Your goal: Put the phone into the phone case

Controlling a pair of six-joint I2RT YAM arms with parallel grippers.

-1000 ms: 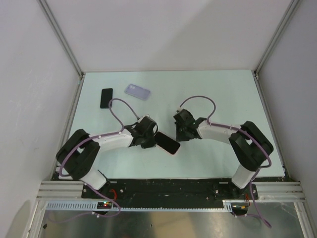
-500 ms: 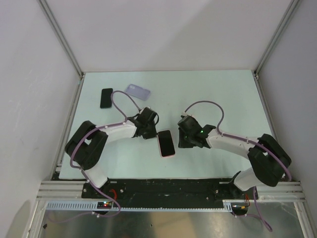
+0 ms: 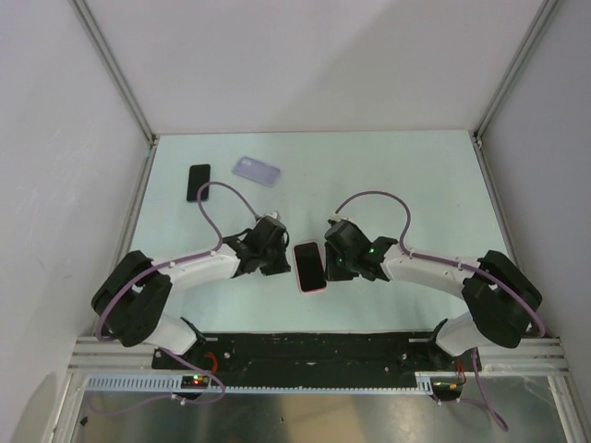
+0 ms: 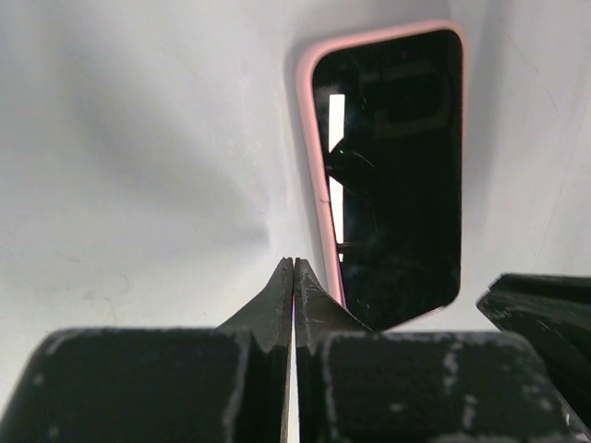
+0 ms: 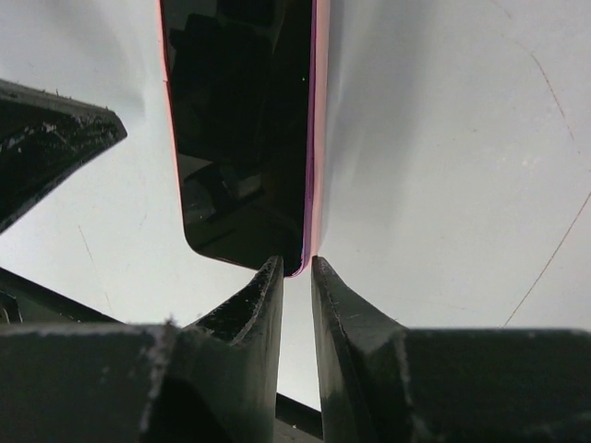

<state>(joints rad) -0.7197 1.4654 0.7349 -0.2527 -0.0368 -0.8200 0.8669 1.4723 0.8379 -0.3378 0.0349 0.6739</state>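
Observation:
A black-screened phone with a pink rim (image 3: 309, 267) lies flat on the table between the two arms. My left gripper (image 3: 278, 262) is shut and empty, just left of the phone. In the left wrist view its closed tips (image 4: 294, 262) sit beside the phone's (image 4: 392, 175) pink left edge. My right gripper (image 3: 333, 266) is at the phone's right side. In the right wrist view its jaws (image 5: 295, 264) stand a narrow gap apart, with the phone's (image 5: 242, 129) near right corner at the tips. A clear lilac phone case (image 3: 256, 170) lies at the back left.
A second black phone (image 3: 198, 182) lies at the far left near the lilac case. Grey walls and metal posts (image 3: 115, 74) close in the table on three sides. The arm bases sit on the black rail (image 3: 305, 346) at the near edge.
One second ago the phone sat tilted by my left gripper. The phone now lies flat, straightened. My left gripper has stayed shut beside it. My right gripper has moved in to its right side.

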